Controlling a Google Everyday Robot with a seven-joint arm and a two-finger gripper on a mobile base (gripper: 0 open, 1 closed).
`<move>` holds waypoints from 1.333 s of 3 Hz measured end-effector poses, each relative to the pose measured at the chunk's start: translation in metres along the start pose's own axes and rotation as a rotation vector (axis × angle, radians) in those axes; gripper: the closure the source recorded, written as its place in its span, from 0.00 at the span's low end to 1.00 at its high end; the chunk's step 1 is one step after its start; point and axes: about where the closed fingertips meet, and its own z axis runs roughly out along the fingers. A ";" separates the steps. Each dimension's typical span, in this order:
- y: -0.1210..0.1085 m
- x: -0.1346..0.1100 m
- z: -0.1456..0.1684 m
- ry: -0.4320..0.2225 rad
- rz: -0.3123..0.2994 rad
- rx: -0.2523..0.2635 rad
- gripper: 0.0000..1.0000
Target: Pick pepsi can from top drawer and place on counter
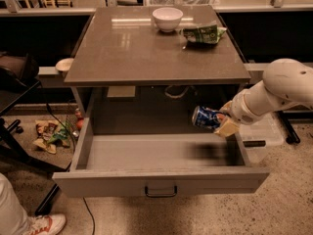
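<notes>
Hand (222, 122) grips pepsi can (204, 117) over top drawer (161, 180); counter (146, 48) overhead.

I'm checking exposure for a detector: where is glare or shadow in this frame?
Camera view: glare streaks the counter beside the bowl; a dark shadow lies on the drawer floor under the can, held by the tool above the drawer's right end; the space under the counter is dim.
</notes>
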 end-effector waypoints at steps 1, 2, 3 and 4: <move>-0.008 -0.016 -0.046 0.014 -0.041 0.057 1.00; -0.021 -0.058 -0.129 0.034 -0.138 0.146 1.00; -0.021 -0.058 -0.129 0.034 -0.138 0.146 1.00; -0.038 -0.076 -0.138 -0.013 -0.118 0.146 1.00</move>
